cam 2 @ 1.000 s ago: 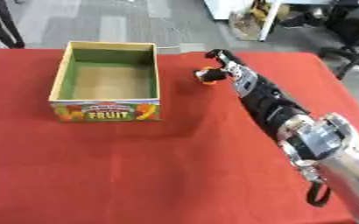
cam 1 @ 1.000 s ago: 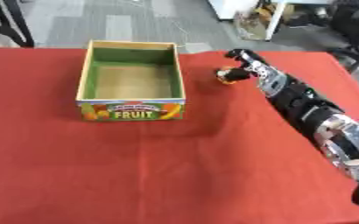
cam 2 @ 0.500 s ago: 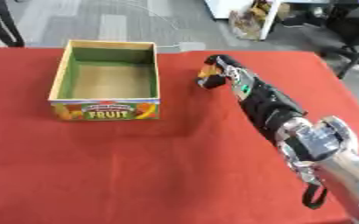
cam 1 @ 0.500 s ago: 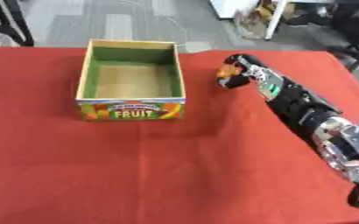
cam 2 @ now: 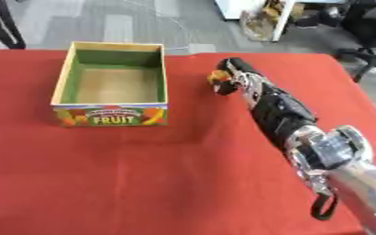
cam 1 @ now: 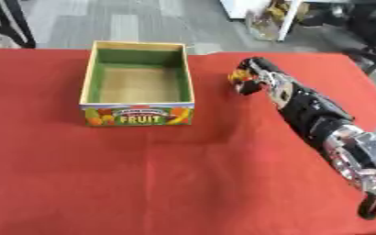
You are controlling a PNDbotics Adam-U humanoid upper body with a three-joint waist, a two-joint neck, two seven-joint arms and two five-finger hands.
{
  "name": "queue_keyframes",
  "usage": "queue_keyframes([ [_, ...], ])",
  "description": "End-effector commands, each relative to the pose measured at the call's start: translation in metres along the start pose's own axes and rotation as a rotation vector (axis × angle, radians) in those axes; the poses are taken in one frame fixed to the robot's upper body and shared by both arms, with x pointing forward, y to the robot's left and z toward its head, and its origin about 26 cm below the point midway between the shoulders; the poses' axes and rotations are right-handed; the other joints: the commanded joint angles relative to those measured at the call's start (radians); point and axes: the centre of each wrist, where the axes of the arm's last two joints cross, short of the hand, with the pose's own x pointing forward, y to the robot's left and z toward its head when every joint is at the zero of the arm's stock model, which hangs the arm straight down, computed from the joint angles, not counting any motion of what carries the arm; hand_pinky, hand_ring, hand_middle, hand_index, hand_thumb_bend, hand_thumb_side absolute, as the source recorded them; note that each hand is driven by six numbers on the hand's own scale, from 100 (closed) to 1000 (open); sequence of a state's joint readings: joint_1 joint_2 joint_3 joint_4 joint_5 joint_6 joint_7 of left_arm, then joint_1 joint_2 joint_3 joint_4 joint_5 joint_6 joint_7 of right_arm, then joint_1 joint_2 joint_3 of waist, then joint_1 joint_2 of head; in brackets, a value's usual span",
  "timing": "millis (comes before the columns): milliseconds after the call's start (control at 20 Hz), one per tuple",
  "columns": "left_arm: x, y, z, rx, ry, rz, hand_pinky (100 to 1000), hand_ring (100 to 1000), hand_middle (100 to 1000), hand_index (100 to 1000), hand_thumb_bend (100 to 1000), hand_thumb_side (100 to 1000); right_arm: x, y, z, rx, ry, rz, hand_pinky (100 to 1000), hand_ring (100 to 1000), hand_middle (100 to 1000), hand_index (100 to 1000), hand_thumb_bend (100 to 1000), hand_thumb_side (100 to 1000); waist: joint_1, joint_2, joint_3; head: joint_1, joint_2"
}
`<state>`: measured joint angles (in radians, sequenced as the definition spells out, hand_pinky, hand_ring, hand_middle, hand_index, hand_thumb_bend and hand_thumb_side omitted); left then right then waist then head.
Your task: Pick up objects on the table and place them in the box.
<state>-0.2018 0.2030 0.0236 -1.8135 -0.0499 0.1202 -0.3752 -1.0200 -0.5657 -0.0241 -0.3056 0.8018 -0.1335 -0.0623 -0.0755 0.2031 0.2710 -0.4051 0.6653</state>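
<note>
Left eye view: cardboard box (cam 1: pixel 137 87) with green inner walls and "FRUIT" printed on its front panel stands on the red tablecloth (cam 1: pixel 143 174). Right eye view: right hand (cam 2: pixel 233 77), black with silver joints, curls its fingers round a small orange object (cam 2: pixel 218 75) just right of the box.

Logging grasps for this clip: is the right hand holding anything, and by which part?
The right hand has its fingers curled round a small orange-yellow object, right of the fruit box. Which part it grips cannot be told.
</note>
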Motion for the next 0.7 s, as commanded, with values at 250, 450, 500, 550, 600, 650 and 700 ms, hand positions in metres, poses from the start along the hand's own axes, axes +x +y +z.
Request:
queue_keyframes([
  [250,0.006,0.006,0.000,0.008,-0.014,-0.020,493,500,528,536,335,346,0.012,-0.032,-0.006,-0.195,-0.057,0.020,187,371,286,402,100,100,0.005,-0.016,-0.003,0.006,-0.010],
  [450,0.006,0.006,0.000,0.008,-0.013,-0.019,493,500,528,536,335,346,0.035,-0.055,-0.010,-0.295,-0.159,0.025,186,369,279,398,100,100,0.003,-0.018,-0.004,0.006,-0.009],
  [500,0.006,0.005,0.000,0.007,-0.013,-0.019,493,500,528,536,335,346,0.043,-0.061,-0.011,-0.312,-0.189,0.023,186,368,278,397,100,100,0.003,-0.019,-0.004,0.006,-0.009],
  [550,0.006,0.005,0.000,0.006,-0.014,-0.019,493,500,528,536,335,346,0.052,-0.067,-0.012,-0.325,-0.219,0.022,189,369,279,398,100,100,0.003,-0.020,-0.003,0.006,-0.009],
  [600,0.006,0.005,0.000,0.005,-0.015,-0.019,493,500,528,536,335,346,0.061,-0.072,-0.013,-0.334,-0.252,0.021,194,371,280,400,100,100,0.002,-0.021,0.000,0.005,-0.009],
  [650,0.006,0.005,0.000,0.005,-0.015,-0.019,493,500,528,536,335,346,0.070,-0.076,-0.013,-0.339,-0.279,0.020,201,374,281,401,100,100,0.002,-0.023,0.003,0.004,-0.010],
  [700,0.006,0.005,0.000,0.002,-0.015,-0.019,493,500,528,536,335,346,0.081,-0.079,-0.014,-0.338,-0.311,0.020,204,375,283,402,100,100,0.003,-0.024,0.007,0.003,-0.010],
])
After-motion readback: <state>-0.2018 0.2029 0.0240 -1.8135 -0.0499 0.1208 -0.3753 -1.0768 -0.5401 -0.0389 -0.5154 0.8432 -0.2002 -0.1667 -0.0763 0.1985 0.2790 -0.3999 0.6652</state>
